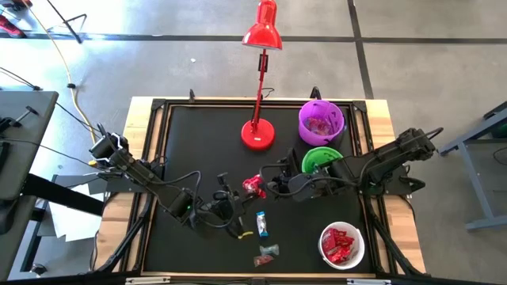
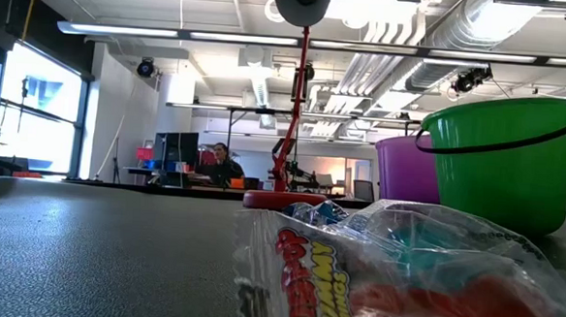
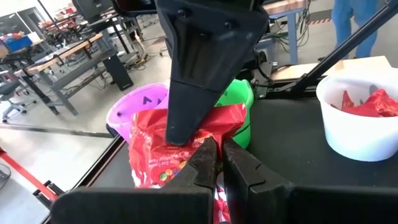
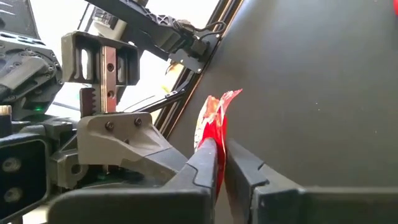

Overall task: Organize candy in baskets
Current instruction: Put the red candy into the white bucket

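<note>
Right wrist view shows the right gripper [image 4: 221,163] pinching a red candy packet [image 4: 214,121]; in the left wrist view, the left gripper [image 1: 235,212], apparently pressed together, holds it too.

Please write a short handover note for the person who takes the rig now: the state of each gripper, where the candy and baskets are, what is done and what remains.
Right gripper: shut on a red candy at mid-table.
Left gripper: shut, holds the same candy, beside the right gripper.
Baskets, all on the right side: purple basket at the back with some candy; green basket in the middle, contents hidden; white basket at the front with red candies.
Done: red candies sorted into white.
Left: place the held red candy; a blue-and-white candy and a dark candy lie loose on the mat.
</note>
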